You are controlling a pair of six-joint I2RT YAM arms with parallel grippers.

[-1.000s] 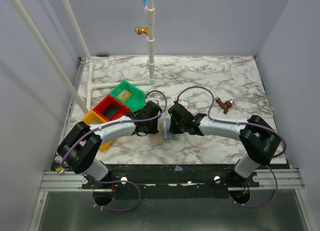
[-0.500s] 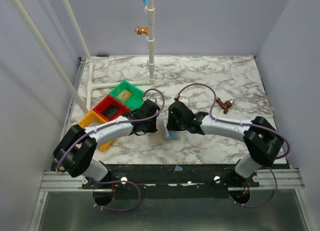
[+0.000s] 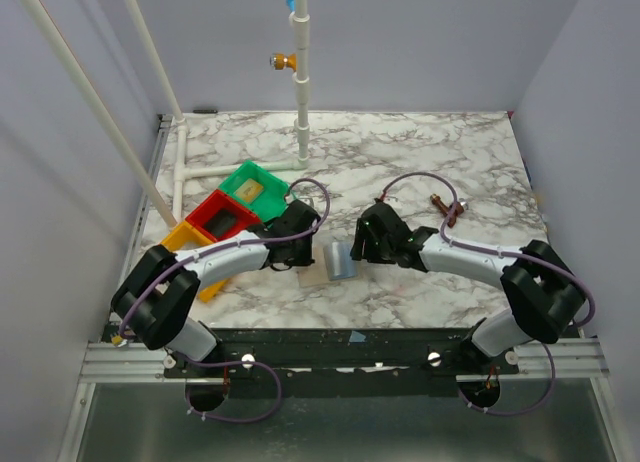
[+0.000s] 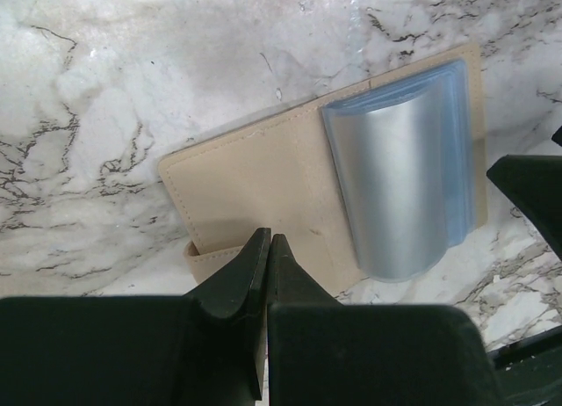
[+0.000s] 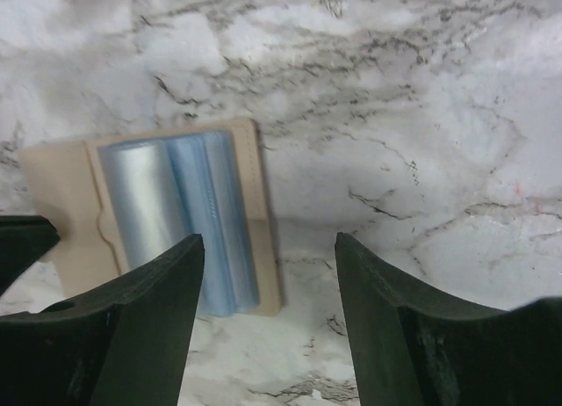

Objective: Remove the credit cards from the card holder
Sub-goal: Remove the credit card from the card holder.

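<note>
Card holder now lying open, right pincer withdrawn, jaws apart

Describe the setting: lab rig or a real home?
Probably a lab test cell: plain walls box in a marble-print tabletop, a left arm and right arm sit at its near edge, and a white pipe frame stands behind.

Marble-pattern desk, white with grey veins. Pale lavender walls on three sides. White PVC pipe upright at back. Aluminium rail along near edge.
</note>
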